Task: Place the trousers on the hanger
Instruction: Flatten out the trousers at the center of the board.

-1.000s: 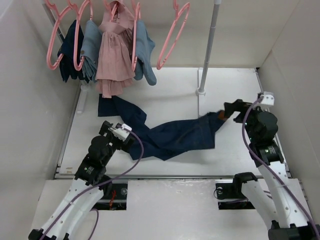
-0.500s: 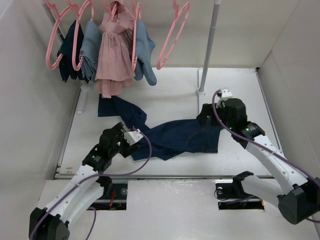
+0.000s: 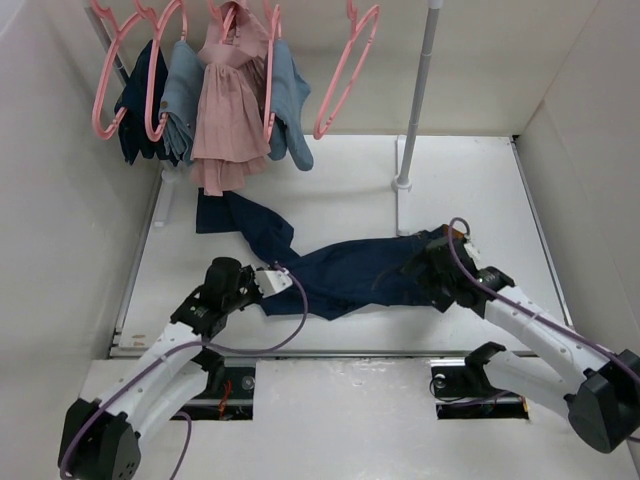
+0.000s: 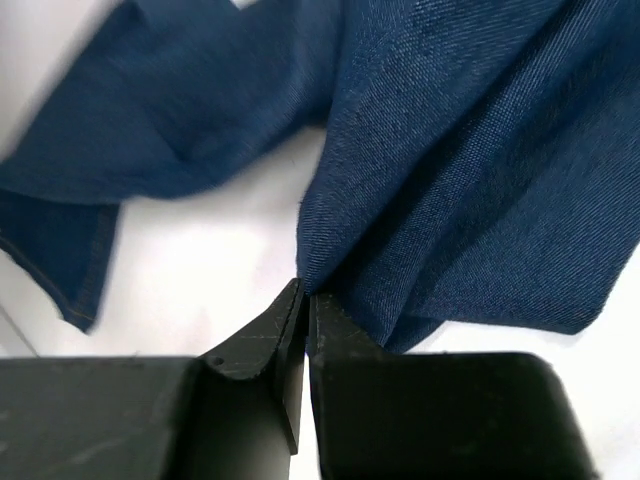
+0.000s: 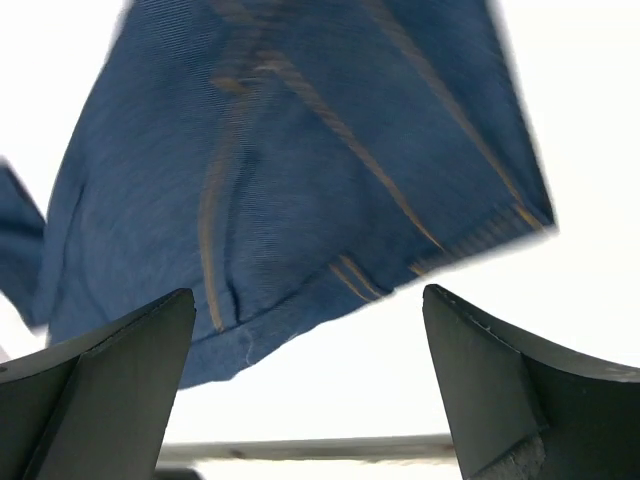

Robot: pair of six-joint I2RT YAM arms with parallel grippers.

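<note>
The dark navy trousers lie crumpled across the white table, one leg trailing up to the left. My left gripper is at their left fold; in the left wrist view its jaws are pressed together, with a pinch of denim at the very tips. My right gripper hovers low over the waist end, wide open. In the right wrist view the orange-stitched waist lies just beyond its spread fingers. An empty pink hanger hangs on the rail at the back.
More pink hangers at the back left carry a pink dress and lighter denim garments. A grey pole stands on a base behind the trousers' waist. White walls close in left and right; the table's front edge runs below the trousers.
My left gripper has gone from open to shut at the trousers' left fold. The right arm has swung in from the right and dropped to the waist end, still open.
</note>
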